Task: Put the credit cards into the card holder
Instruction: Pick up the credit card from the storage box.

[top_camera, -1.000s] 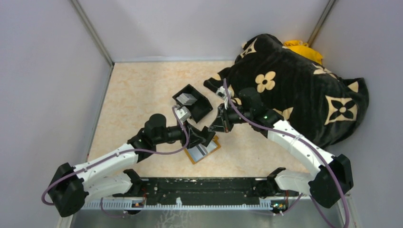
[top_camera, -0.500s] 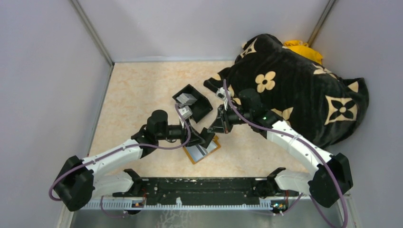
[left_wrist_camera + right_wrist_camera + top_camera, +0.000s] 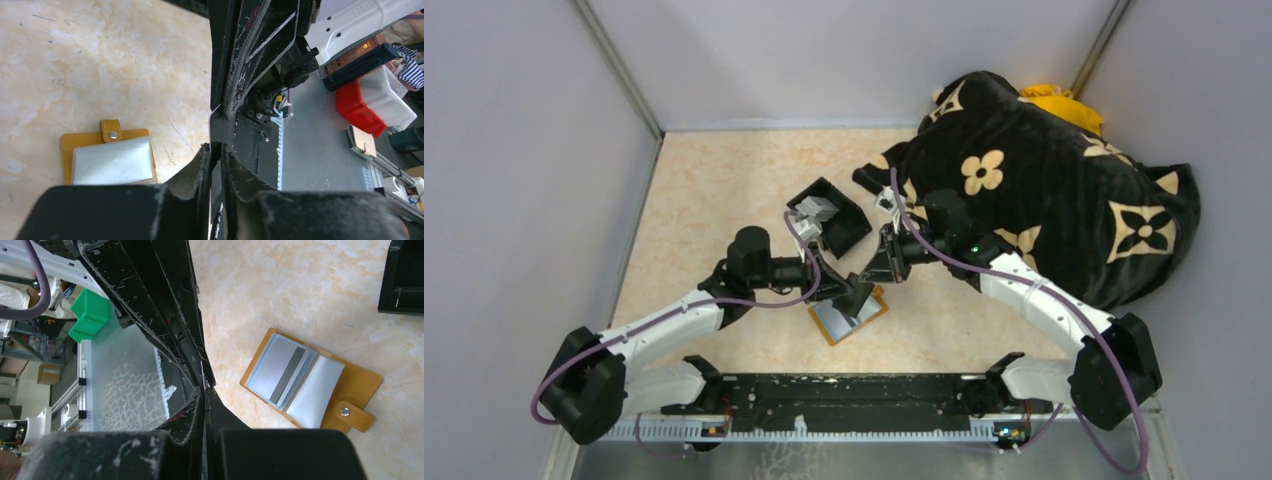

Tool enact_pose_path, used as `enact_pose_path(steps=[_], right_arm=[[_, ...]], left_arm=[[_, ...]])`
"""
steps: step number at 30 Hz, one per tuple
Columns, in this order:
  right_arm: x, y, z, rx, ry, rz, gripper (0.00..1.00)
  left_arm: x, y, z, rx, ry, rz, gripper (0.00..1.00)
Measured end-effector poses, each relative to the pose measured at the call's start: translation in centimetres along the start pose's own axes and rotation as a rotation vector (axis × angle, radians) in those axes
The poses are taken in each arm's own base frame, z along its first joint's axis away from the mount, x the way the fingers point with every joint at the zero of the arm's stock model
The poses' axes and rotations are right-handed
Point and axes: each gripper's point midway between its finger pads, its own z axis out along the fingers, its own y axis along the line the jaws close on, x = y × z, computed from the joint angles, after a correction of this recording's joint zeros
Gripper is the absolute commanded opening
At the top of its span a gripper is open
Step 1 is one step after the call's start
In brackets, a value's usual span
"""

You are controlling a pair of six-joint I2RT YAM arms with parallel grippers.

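The card holder (image 3: 852, 318) lies open on the table, orange-tan with pale inner pockets (image 3: 107, 157). One pocket holds a grey credit card with a dark stripe (image 3: 280, 371). More grey cards (image 3: 817, 210) sit in the black box (image 3: 844, 232). My right gripper (image 3: 876, 270) hangs well above the holder's far side, shut (image 3: 204, 385) on a thin card seen edge-on (image 3: 215, 108). My left gripper (image 3: 856, 296) meets it tip to tip. Its jaws (image 3: 216, 146) stand a narrow gap apart around that card's lower edge. I cannot tell whether they touch it.
A black blanket with cream flower shapes (image 3: 1044, 190) fills the back right, with something yellow (image 3: 1059, 103) behind it. The black box stands just behind the grippers. Grey walls close in the table on three sides, and the arms' base rail (image 3: 854, 395) runs along the near edge.
My left gripper's jaws narrowed from wide to a slim gap. The right gripper stayed shut and hardly moved.
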Motion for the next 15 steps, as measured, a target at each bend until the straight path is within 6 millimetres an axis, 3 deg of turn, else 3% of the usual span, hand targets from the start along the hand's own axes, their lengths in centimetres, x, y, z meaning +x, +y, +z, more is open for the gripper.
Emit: enact_pose_path(steps=[4,8,13,15], right_arm=[[0.2,-0.1,0.0,-0.001,0.003,0.006,0.0],[0.3,-0.3,0.0,-0.003,0.003,0.011,0.0],[0.1,-0.9,0.0,0.026,-0.007,0.02,0.35],[0.0,-1.5,0.0,0.06,-0.016,0.022,0.4]], left_arm=[[0.3,-0.1,0.1,0.015,0.012,-0.02,0.0],[0.4,-0.1,0.1,0.024,0.017,-0.03,0.0],[0.2,0.5,0.2,-0.011,0.004,-0.032,0.0],[-0.1,1.3,0.1,-0.07,-0.015,-0.037,0.0]])
